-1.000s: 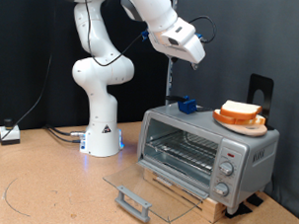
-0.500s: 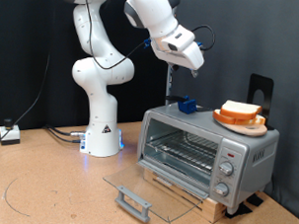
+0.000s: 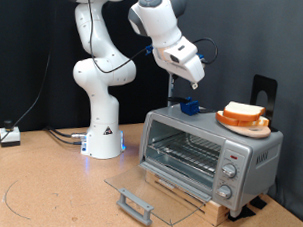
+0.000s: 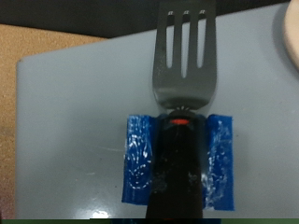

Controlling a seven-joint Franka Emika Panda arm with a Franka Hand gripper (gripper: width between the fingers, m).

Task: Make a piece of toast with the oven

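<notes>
The silver oven (image 3: 212, 151) stands on a wooden board at the exterior view's right. Its glass door (image 3: 139, 188) hangs open and flat, with the grey handle (image 3: 136, 205) in front, and the wire rack inside is bare. The pale bread (image 3: 244, 114) lies on a pale tan plate (image 3: 241, 125) on the oven's top. My gripper (image 3: 194, 84) hovers above the oven top's left rear corner, over a small blue thing (image 3: 192, 107). The wrist view shows a slotted spatula (image 4: 184, 56) with its handle in a blue holder over the grey oven top (image 4: 75, 93). My fingers do not show there.
The white robot base (image 3: 103, 132) stands left of the oven. A black upright object (image 3: 264, 92) is behind the oven at the right. A thin dark rod (image 3: 170, 89) rises by the oven's rear left corner. Cables (image 3: 19, 194) lie on the brown table at the left.
My gripper has moved down a little, over the blue thing at the oven's left rear corner. The bread, plate and door have not moved.
</notes>
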